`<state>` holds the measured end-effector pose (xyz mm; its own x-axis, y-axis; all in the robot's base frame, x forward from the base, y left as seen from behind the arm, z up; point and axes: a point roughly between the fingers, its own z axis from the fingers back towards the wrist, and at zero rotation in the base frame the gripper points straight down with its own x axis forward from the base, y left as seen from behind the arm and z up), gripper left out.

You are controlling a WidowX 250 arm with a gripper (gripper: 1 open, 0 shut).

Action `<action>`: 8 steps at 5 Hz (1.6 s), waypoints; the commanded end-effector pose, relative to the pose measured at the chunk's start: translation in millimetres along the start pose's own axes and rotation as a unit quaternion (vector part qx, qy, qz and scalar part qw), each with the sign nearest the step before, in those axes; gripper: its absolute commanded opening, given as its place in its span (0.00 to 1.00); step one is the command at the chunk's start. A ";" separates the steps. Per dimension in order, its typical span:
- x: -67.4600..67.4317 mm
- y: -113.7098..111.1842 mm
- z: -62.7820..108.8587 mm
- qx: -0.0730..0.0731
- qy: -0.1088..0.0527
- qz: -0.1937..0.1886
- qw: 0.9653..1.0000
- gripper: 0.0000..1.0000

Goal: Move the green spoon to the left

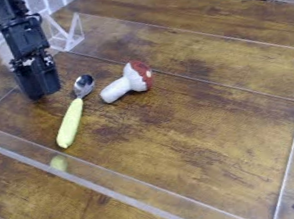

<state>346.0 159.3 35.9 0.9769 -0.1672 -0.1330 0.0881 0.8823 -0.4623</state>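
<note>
Wooden table [203,105], dark brown planks, bounded by low clear plastic walls [147,197] along the near edge and on the right.

Green spoon [71,116] lies flat on the wood in the left half of the enclosure — yellow-green handle pointing toward the near-left, small silver bowl at the far end. Nothing grips it.

Mushroom [127,81], white stem and red cap, lies on its side just to the right of the spoon's bowl, stem end toward it. Whether the two touch cannot be told at this resolution; they look a hair apart.

Black gripper [36,92] hangs from the arm [17,32] at the far left, just left of the spoon's bowl and clear of it. Its jaws appear parted, pointing down at the table — the dark fingers blur together against the wood, so the gap is hard to make out, but nothing sits between them. Whether the tips touch the table surface cannot be told.

White lattice [57,7] stands behind the arm at the far-left corner.
</note>
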 end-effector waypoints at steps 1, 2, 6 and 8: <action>4.8 -1.7 22.5 0.014 -0.034 0.019 0.999 1.00; 11.8 -6.6 19.7 0.005 -0.030 0.016 0.999 0.00; 25.9 10.6 22.0 -0.015 -0.003 0.025 1.000 0.00; 21.5 -8.4 23.2 -0.021 0.021 0.016 0.999 0.00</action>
<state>361.7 158.3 23.4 0.9556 -0.1581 -0.2487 -0.0002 0.8435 -0.5371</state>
